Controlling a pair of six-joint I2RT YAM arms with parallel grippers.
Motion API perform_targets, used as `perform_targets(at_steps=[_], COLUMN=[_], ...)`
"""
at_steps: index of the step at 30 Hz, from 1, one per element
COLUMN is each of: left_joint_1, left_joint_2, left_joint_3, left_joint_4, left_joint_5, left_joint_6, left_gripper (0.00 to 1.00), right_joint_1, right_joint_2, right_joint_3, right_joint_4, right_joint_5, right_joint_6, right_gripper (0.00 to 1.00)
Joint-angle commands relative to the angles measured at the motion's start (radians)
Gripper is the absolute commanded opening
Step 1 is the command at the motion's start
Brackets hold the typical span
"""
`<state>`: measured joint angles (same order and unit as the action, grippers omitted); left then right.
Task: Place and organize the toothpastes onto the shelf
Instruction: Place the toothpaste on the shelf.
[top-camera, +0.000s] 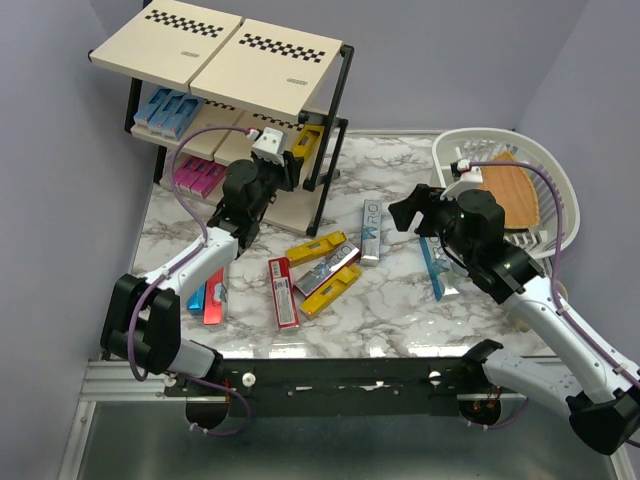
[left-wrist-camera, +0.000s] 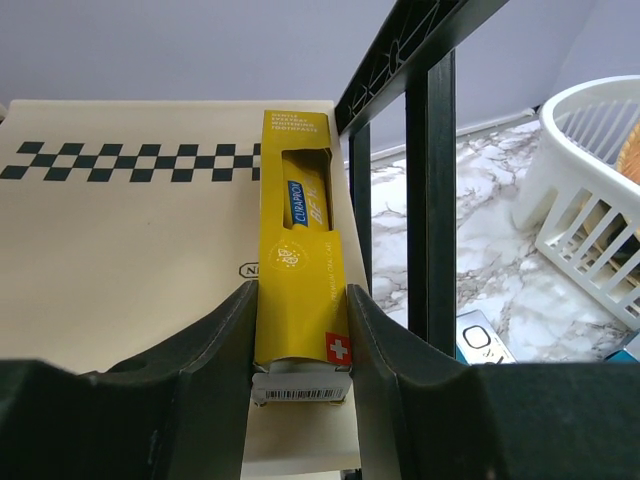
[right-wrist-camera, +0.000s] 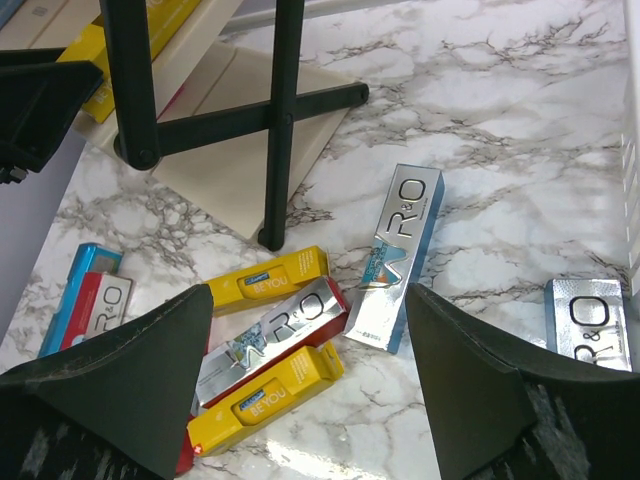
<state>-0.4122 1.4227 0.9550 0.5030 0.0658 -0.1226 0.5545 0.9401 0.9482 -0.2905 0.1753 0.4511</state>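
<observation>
Toothpaste in a yellow box (left-wrist-camera: 300, 270) is pinched between the fingers (left-wrist-camera: 215, 350) of the left hand (left-wrist-camera: 300, 310), which press on its long sides near the barcode end. The box lies flat on a beige board of the shelf (top-camera: 220, 55), lengthwise along the board's right edge and just beside a black post (left-wrist-camera: 432, 190). In the top view this is the middle tier, at its right end. Blue boxes (top-camera: 165, 108) lie at the left of the same tier, and pink boxes (top-camera: 195, 178) lie on the tier below.

The right hand (right-wrist-camera: 310, 295) is spread wide and holds nothing. It hovers over the counter (top-camera: 400, 310) between the shelf and a white basket (top-camera: 560, 200). A wooden board (top-camera: 510, 190) leans inside the basket.

Loose on the counter are a silver box (top-camera: 370, 232) near the shelf foot and a pile (top-camera: 315, 270) of two yellow, one silver and one red in the middle. A blue box (top-camera: 432, 265) lies under the right arm, and a blue-and-red pair (top-camera: 205, 297) lies beside the left arm
</observation>
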Motion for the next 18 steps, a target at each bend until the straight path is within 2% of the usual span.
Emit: perform_targets(at_steps=[1, 7, 14, 18], left_joint_1=[0.001, -0.002, -0.004, -0.004], left_joint_2=[0.018, 0.005, -0.044, -0.114], left_joint_3=[0.025, 0.019, -0.007, -0.032], left_joint_4=[0.026, 0.016, -0.017, -0.035], left_joint_5=[0.049, 0.043, -0.009, -0.037], left_joint_6=[-0.012, -0.023, -0.028, -0.029], left_gripper=[0.45, 0.46, 0.73, 0.83], right_joint_1=[-0.005, -0.005, -0.005, -0.005], right_joint_2=[-0.014, -0.006, 0.011, 0.02], right_joint_3=[-0.014, -0.011, -0.005, -0.003], right_joint_4=[-0.018, -0.016, -0.016, -0.016], right_joint_5=[0.013, 0.012, 0.0, -0.003], right_joint_6=[-0.015, -0.014, -0.015, -0.014], right_gripper=[0.86, 0.86, 0.86, 0.86])
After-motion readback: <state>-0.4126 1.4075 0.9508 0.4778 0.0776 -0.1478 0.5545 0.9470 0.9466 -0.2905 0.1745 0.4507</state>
